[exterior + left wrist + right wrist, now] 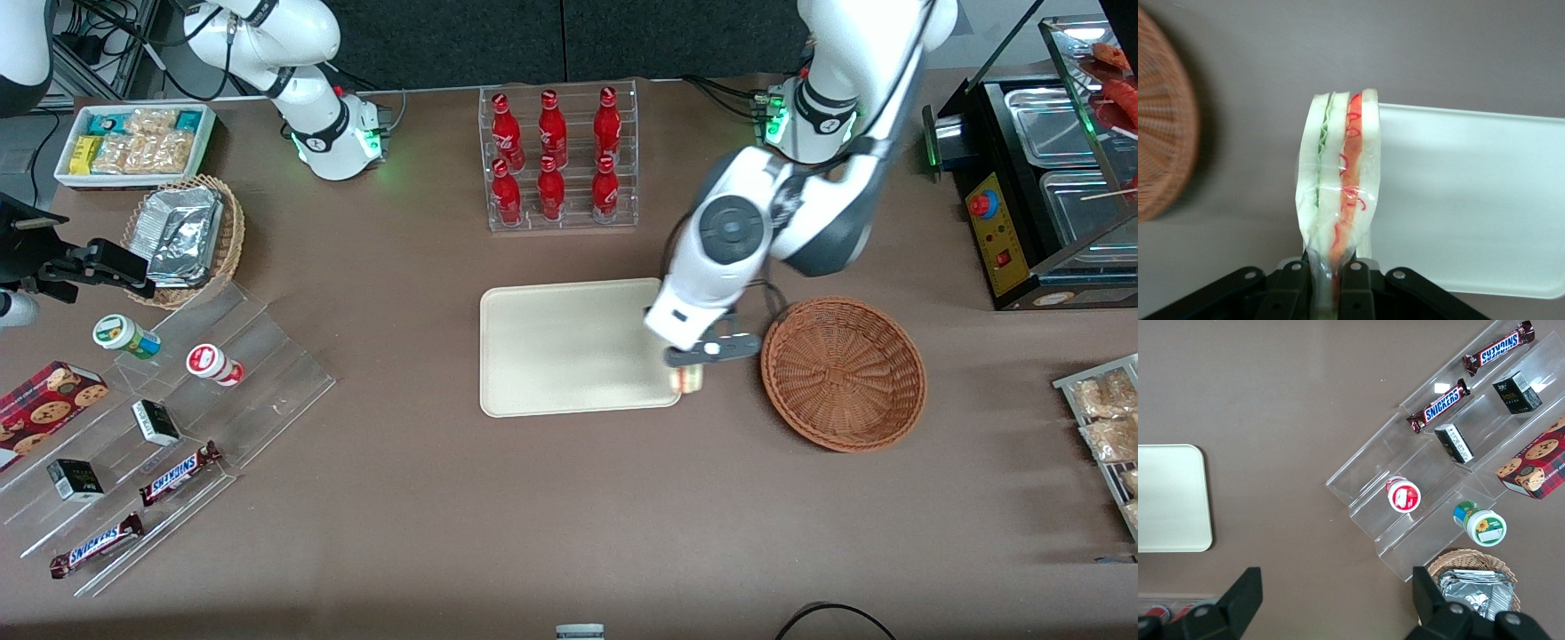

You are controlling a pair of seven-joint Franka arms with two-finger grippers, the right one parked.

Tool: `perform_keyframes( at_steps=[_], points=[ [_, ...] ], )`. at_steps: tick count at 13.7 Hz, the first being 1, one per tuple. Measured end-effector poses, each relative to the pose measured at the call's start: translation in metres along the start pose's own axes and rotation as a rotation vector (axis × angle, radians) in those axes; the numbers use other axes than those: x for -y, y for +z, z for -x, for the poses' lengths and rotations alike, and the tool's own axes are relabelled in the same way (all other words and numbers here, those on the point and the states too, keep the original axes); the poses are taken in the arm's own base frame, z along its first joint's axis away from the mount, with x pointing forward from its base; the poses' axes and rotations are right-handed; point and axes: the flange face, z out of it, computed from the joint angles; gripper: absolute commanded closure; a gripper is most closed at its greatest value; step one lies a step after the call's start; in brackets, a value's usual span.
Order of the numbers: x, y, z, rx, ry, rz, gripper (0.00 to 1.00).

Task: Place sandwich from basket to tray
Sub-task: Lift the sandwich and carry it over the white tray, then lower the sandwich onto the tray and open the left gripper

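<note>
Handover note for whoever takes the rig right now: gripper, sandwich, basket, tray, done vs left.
Gripper: shut on the sandwich, held in the air at the tray's edge nearest the basket.
Basket: nothing shows in it; it sits beside the tray toward the working arm's end.
Tray: bare, nothing on it.
Done: sandwich lifted out of the basket and carried to the tray's edge.
Left: move over the tray, lower, release, retreat.

glossy film-wrapped sandwich, woven wicker basket.

Hand with sandwich at tray edge; tray bare, basket beside
</note>
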Motion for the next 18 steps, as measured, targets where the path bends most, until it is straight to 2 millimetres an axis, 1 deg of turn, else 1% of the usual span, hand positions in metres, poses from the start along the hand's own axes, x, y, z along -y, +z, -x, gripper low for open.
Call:
perform_keyframes(
  at_steps=[2,4,6,8,11,15,18],
  points=[
    [-0.04,0.024,0.006,0.009,0.008,-0.005,1.0],
    [-0.073,0.053,0.013,0.023,0.023,-0.017,1.0],
    [-0.093,0.079,0.02,0.039,0.045,-0.033,1.0],
    [-0.101,0.09,0.021,0.043,0.057,-0.036,1.0],
    [-0.111,0.098,0.025,0.044,0.072,-0.037,1.0],
    [-0.118,0.109,0.028,0.041,0.079,-0.021,1.0],
    [-0.12,0.112,0.027,0.035,0.076,-0.008,1.0]
  ],
)
